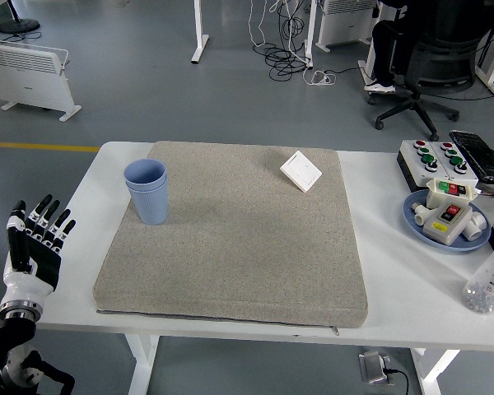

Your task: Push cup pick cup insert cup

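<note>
The robot's left hand (pixel 33 243) is hovering at the near left corner of the white desk (pixel 395 280), fingers spread and pointing up, gripping nothing; it is standing well apart from everything on the desk, which suggests it is resting out of the way with no step in hand. The right hand is not showing at all.

Beyond it, a large square grey felt mat (pixel 239 239) is covering most of the desk, probably to give a soft, grippy surface for sliding and lifting cups. Toward the mat's far left part, the blue plastic cup (pixel 147 191) is standing upright; a rim line just below its lip suggests it is already two cups nested, one seated inside the other. If so, the insertion looks done.

Near the mat's far edge, right of centre, a small white square switch plate (pixel 300 170) is lying flat, apart from the cup. At the desk's right side, a blue round dish holding switch boxes (pixel 447 216) is sitting clear of the mat, and a white control box with coloured buttons (pixel 433 158) is lying beyond it.
</note>
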